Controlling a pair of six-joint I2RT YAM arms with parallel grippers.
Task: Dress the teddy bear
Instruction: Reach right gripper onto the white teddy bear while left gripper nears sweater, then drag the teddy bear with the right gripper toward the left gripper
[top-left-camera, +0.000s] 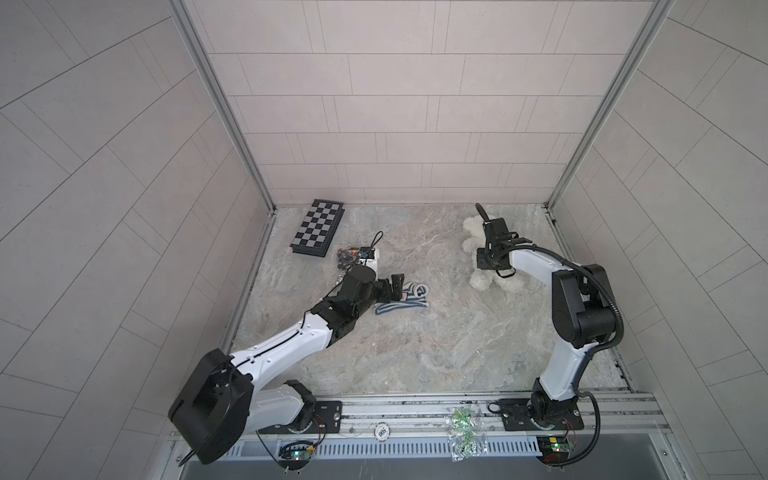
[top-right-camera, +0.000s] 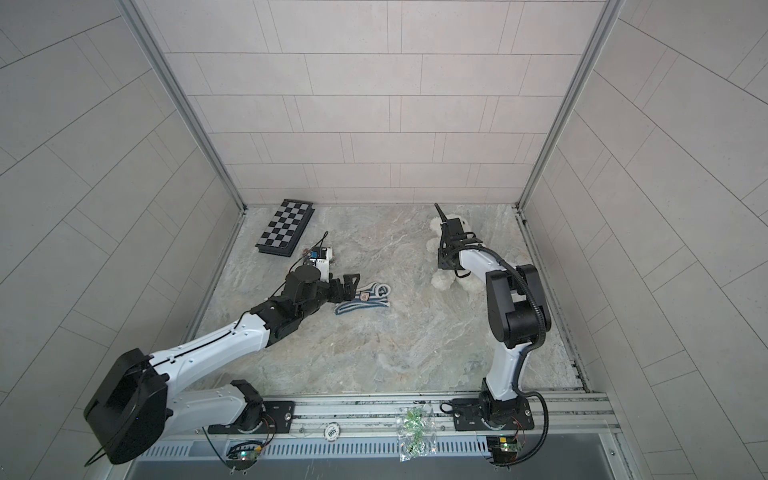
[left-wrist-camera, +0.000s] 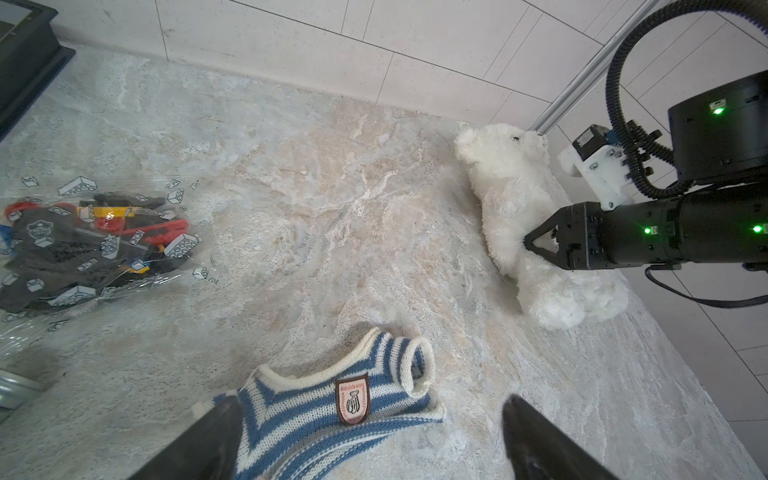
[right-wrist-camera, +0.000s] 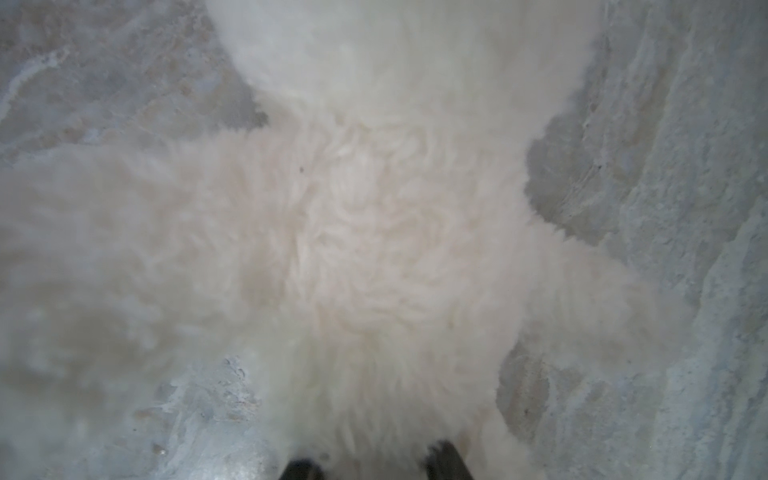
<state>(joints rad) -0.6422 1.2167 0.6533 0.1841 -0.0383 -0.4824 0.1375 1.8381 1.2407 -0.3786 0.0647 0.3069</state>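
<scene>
Gripping the teddy bear (left-wrist-camera: 511, 195) at its middle, we are working on the opening step: securing the toy before any clothing goes on. It is lying near the far right corner of the desk (top-left-camera: 415, 340), and our right jaws are pinched together on its white fur, tips sunk into the pile. Our left jaws are standing wide apart just above the striped knitted sweater (left-wrist-camera: 299, 415), which is lying flat nearer the left edge, well apart from the bear. Next, we judge, we are needing a grip on the sweater's hem and a lift of the bear toward it.
</scene>
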